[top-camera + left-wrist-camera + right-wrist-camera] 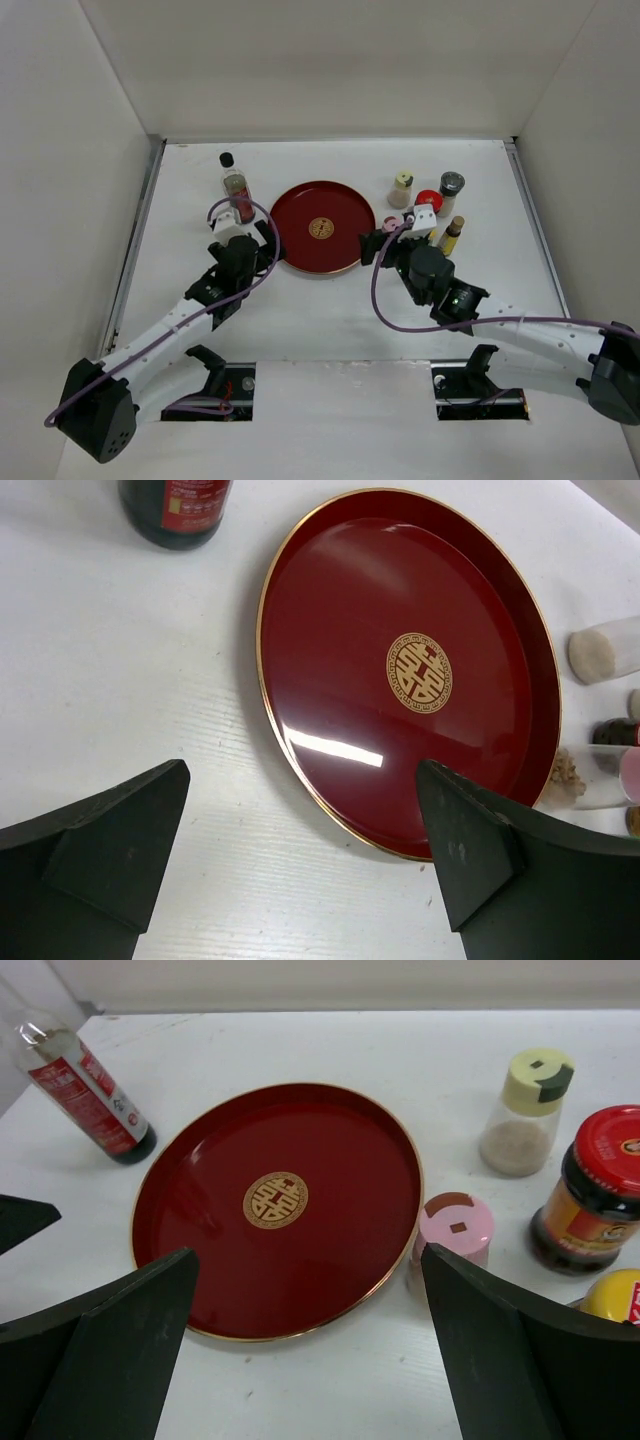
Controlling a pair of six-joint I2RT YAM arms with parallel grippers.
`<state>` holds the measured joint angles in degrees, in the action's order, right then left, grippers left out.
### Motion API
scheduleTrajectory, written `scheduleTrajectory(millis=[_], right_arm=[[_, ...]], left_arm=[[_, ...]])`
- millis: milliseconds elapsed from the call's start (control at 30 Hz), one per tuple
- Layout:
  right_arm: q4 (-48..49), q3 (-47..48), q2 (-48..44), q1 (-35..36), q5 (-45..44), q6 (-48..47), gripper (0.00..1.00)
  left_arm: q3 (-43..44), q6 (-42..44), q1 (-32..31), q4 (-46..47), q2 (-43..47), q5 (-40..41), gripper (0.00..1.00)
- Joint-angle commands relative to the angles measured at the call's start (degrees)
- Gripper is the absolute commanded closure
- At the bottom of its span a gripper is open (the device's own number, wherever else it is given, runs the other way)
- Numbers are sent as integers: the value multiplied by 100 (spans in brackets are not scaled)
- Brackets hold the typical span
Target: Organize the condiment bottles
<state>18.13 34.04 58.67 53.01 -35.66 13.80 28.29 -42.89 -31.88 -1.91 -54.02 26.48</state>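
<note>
The condiment bottles stand in two places on the desk (320, 330). A tall clear bottle (234, 185) with a black cap and red label is alone in the upper left of the top view, just left of the red tray (322, 228). The others cluster at the upper right of it. In that cluster a pale-capped shaker (402, 188), a red-lidded jar (428, 199), a grey-capped jar (452, 185) and a gold-capped bottle (452, 234) can be told apart from above. The pink-capped shaker (455, 1232) is largely covered there by the right wrist and shows well only in the right wrist view, just beside the tray's rim. A yellow cap (612, 1295) at the lower right of that view is cut off by a dark finger and the frame edge, so what it sits on cannot be made out. In the left wrist view only the tall bottle's dark base shows at the top edge, and the cluster is cropped slivers at the right edge. The left arm reaches from the lower left up to the tray's left rim, and its left claw (300, 815) hangs low over the desk with fingers spread wide and nothing between them. The right arm comes in from the lower right, bent at the elbow. Its right claw (308, 1260) is at the tray's right rim, likewise spread wide and holding nothing.
</note>
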Motion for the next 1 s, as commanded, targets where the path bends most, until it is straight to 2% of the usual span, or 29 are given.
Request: scheduleTrajectory(millis=[0, 267, 433, 467, 533, 567, 600, 667, 700, 733, 767, 800, 833, 867, 967], right_arm=[[541, -108, -49, 64, 296, 254, 0], [920, -363, 56, 90, 542, 439, 0], [1201, -390, 381, 108, 981, 509, 0], [1210, -390, 390, 143, 1139, 509, 5], [1368, -424, 347, 178, 1377, 570, 70], [1403, -442, 338, 178, 1395, 632, 85], [1369, -434, 372, 178, 1395, 693, 90], [1237, -399, 469, 170, 1413, 773, 89], [1211, -390, 530, 152, 1421, 799, 88], [1237, -390, 592, 135, 1439, 808, 86], [1263, -390, 636, 117, 1448, 817, 82], [1263, -381, 671, 108, 1456, 817, 80], [1263, -363, 706, 117, 1474, 800, 76], [1263, -355, 724, 126, 1500, 765, 73], [1307, -328, 786, 126, 1571, 633, 67]], left_arm=[[194, 9, 63, -213, 303, 225, 0], [264, 352, -15, -257, 752, 945, 0], [729, 1018, -95, -205, 998, 1508, 0], [861, 1194, -86, -169, 1016, 1648, 0], [1055, 1493, -16, 23, 981, 1860, 0], [1134, 1634, 28, 198, 920, 1887, 0], [1230, 1757, 81, 357, 833, 1861, 0], [1458, 2021, 203, 603, 561, 1782, 1], [1590, 2126, 274, 726, 385, 1730, 13], [1748, 2258, 379, 823, 175, 1642, 33], [1932, 2364, 510, 850, -36, 1554, 59], [2143, 2426, 642, 824, -273, 1466, 69], [2345, 2461, 757, 798, -511, 1370, 70], [2556, 2487, 871, 763, -765, 1247, 66], [3206, 2479, 1188, 544, -1504, 895, 37]])
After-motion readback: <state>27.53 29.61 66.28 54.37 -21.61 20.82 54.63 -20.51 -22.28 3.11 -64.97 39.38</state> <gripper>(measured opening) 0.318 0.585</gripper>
